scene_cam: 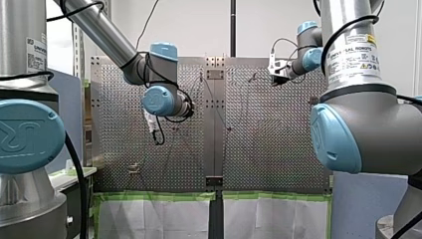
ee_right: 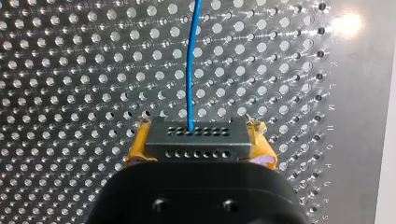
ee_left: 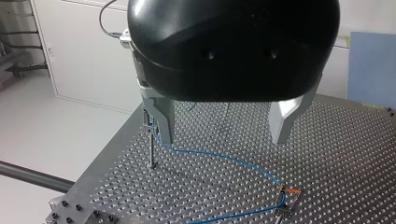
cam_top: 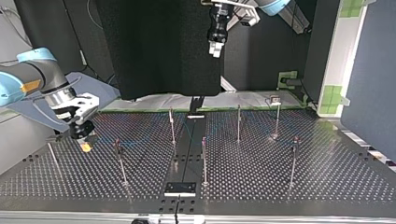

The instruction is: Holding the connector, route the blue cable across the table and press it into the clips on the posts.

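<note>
My right gripper [ee_right: 200, 127] is shut on a grey connector [ee_right: 196, 142], its yellow pads [ee_right: 140, 144] pressing both sides. The blue cable [ee_right: 190, 60] leaves the connector and runs straight ahead over the perforated plate. In the top view this gripper [cam_top: 85, 140] hangs low at the left, near a thin post [cam_top: 120, 158]. My left gripper [ee_left: 223, 135] is open, its metal fingers [ee_left: 163, 119] wide apart with nothing between them; it hovers high above the table [cam_top: 215, 46]. Below it the blue cable [ee_left: 219, 156] curves from a post [ee_left: 151, 144] to a clip [ee_left: 288, 192].
Several thin upright posts [cam_top: 238, 122] stand spread over the perforated table [cam_top: 327, 177]. A black bracket [cam_top: 180, 188] sits at the near edge of the top view, on the table's centre seam. Green tape [scene_cam: 159, 195] lines one table edge in the front view.
</note>
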Robot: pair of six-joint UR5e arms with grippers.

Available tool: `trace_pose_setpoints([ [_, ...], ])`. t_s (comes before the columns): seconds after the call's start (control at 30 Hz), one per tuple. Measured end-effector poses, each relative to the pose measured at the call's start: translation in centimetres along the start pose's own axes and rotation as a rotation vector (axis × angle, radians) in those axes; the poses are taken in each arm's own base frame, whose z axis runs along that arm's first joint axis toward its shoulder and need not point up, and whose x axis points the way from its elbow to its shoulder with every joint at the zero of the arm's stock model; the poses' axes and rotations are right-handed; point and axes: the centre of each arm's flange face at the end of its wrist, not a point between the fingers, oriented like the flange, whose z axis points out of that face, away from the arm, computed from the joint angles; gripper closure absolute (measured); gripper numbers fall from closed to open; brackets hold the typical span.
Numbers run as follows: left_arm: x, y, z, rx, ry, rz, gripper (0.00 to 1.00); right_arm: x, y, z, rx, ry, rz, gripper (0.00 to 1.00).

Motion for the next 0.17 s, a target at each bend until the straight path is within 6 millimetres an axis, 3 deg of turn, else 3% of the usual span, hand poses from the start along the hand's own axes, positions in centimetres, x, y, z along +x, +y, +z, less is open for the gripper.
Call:
trace_pose_setpoints([
  [0.17, 0.0, 0.0, 0.0, 0.0, 0.0, 0.0, 0.0, 0.0, 0.0, 0.0, 0.0, 0.0, 0.0, 1.0],
])
